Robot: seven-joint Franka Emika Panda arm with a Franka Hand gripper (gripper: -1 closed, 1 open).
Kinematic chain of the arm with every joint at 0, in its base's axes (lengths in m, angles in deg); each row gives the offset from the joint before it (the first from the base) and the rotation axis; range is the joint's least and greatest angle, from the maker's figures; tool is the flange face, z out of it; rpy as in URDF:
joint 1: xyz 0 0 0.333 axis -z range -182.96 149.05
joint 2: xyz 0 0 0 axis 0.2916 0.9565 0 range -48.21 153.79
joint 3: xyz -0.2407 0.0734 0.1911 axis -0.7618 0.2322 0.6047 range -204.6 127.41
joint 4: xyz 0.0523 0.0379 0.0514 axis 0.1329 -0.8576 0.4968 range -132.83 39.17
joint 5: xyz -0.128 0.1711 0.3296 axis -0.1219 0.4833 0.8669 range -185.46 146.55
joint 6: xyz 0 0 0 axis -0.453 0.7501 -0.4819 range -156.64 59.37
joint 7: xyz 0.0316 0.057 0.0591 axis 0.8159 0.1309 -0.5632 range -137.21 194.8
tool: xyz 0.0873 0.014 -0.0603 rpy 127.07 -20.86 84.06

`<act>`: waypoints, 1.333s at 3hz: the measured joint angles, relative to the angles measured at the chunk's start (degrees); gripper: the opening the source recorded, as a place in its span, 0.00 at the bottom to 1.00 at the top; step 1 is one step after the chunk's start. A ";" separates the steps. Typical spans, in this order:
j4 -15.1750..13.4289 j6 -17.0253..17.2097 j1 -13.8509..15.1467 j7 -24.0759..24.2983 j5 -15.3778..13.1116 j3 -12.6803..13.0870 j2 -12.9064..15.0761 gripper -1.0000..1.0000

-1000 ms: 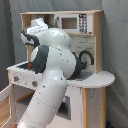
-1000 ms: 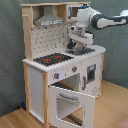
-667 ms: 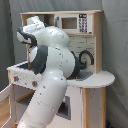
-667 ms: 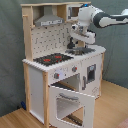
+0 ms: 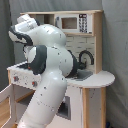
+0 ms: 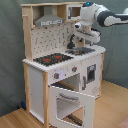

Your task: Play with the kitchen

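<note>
Grey curtain backdrop and wooden floor (image 6: pixel 15 117) in both exterior views. The kitchen (image 6: pixel 60 75) stands mid-frame in the second exterior view, tall, white with light-wood trim. Its black-red stovetop (image 6: pixel 52 59) sits at 9 o'clock from the sink (image 6: pixel 82 51), the grey hood (image 6: pixel 48 21) at 12 o'clock above the stovetop, and the windowed oven door (image 6: pixel 70 106) stands open on its left side hinge at 6 o'clock. The microwave (image 5: pixel 71 22) shows on the top shelf in the first exterior view, with the black faucet (image 5: pixel 86 56) curving below it.

The arm (image 6: pixel 107 16) enters from 3 o'clock in the second exterior view. The gripper (image 6: pixel 82 36) hangs over the sink end of the counter, pointing down. It stands wide open and has hold of nothing; the first exterior view has it hidden behind the arm's bulk.

Key relation: the sink lies directly at 6 o'clock from the gripper, close under it, the faucet at 9 o'clock; the stovetop is off at 8 o'clock, the open oven door well below. The nearest play target is probably the sink area, reached by a straight descent.
</note>
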 joint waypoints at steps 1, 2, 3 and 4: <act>-0.03 5.05 -0.01 0.85 -2.60 3.08 -0.43 1.00; -0.12 9.71 -0.03 1.99 -4.64 5.72 -1.05 1.00; -0.12 14.52 -0.04 3.28 -6.70 8.31 -2.25 1.00; -0.11 19.66 -0.05 4.78 -8.70 10.96 -4.09 1.00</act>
